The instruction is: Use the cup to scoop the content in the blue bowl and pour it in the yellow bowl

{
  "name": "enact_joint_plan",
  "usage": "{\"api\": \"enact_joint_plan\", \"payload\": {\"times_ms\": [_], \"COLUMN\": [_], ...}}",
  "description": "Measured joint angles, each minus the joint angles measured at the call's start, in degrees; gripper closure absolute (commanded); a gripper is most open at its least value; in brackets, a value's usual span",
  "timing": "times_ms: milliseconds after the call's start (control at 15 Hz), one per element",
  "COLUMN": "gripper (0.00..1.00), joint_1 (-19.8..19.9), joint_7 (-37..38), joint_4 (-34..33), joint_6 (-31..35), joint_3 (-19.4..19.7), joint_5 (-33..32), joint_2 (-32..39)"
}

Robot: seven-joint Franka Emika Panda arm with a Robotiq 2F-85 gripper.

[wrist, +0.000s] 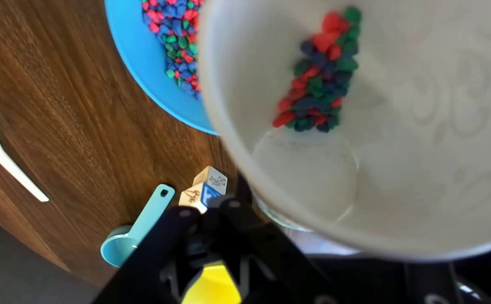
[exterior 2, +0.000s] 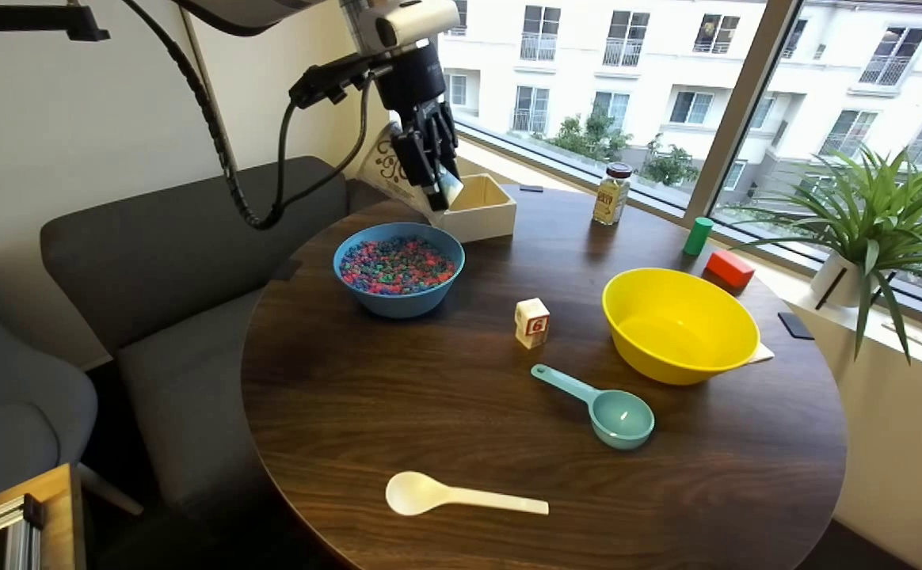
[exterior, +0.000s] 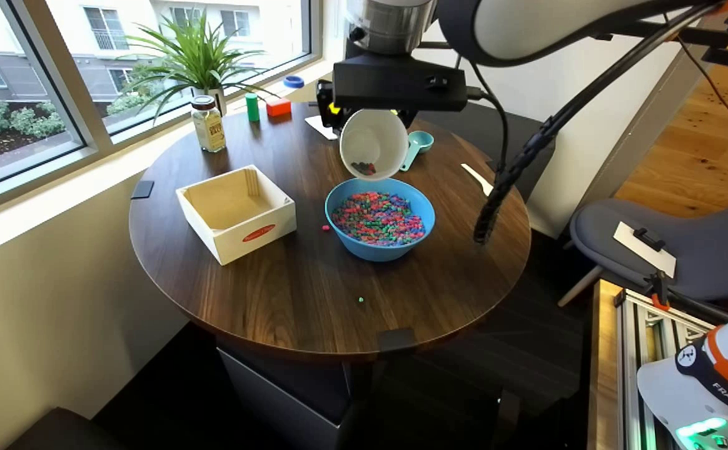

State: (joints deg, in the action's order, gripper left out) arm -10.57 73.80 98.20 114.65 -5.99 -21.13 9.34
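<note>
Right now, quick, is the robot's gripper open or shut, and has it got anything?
Gripper: closed, holding the white cup, which is tilted.

Clamps in the black gripper (exterior 2: 443,190) the cup (exterior 2: 386,162), tipped far over, with brown swirls showing. Hangs over or just behind the blue bowl (exterior 2: 398,305), hard to tell which. Shows inside that bowl a wide heap of content (exterior 2: 399,265) in pink, blue and green. Bears on the round dark desk (exterior 2: 334,404), well apart to the right, the yellow bowl (exterior 2: 655,366); between both, a white block (exterior 2: 531,324) marked 6; nearer the camera, a turquoise scoop (exterior 2: 621,418) and a pale spoon (exterior 2: 420,492). Has an open pale box (exterior 2: 483,225) behind the blue bowl, and toward the window frame (exterior 2: 741,111) a jar (exterior 2: 611,196), a green cylinder (exterior 2: 697,237) and a red block (exterior 2: 729,270)
</note>
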Motion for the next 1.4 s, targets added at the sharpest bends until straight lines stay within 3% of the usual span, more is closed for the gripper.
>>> {"api": "enact_joint_plan", "payload": {"times_ms": [400, 467, 867, 1400], "gripper": [0.37, 0.62, 0.62, 0.62], "joint_1": [0.91, 0.9, 1.86, 4.31], "joint_7": [-0.95, -0.95, 0.59, 7.41], "joint_4": [1.09, 1.12, 0.13, -3.29], "joint_6": [0.0, 0.0, 0.0, -0.38], "joint_3": [0.3, 0.3, 2.41, 6.81], "joint_5": [1.89, 1.91, 0.34, -10.6], "joint_2": [-1.36, -1.36, -1.52, -0.9]}}
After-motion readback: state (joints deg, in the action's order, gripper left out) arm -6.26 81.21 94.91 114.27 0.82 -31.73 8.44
